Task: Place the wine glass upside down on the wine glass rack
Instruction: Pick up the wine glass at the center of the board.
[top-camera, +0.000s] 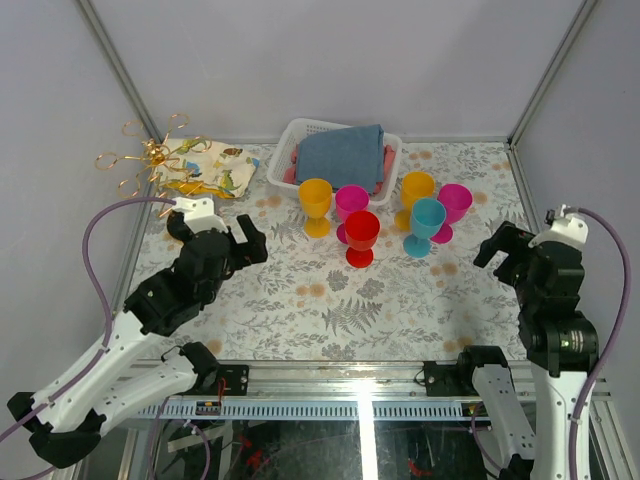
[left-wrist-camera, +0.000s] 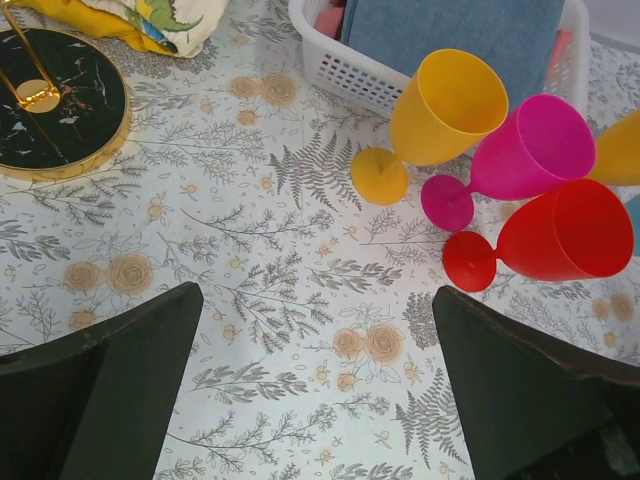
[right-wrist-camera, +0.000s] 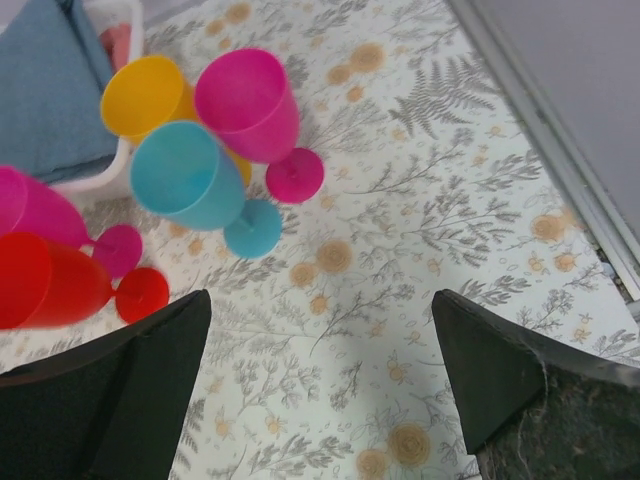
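The left fingers (left-wrist-camera: 100, 400) and right fingers (right-wrist-camera: 530, 390) are spread fully wide and empty, seemingly ready to straddle one of the upright wine glasses (top-camera: 361, 230) ahead between them, while the wine glass rack (left-wrist-camera: 55, 100) stands ahead-left of the left fingers.

No readable text, labels, brands, numbers or signs anywhere in view.
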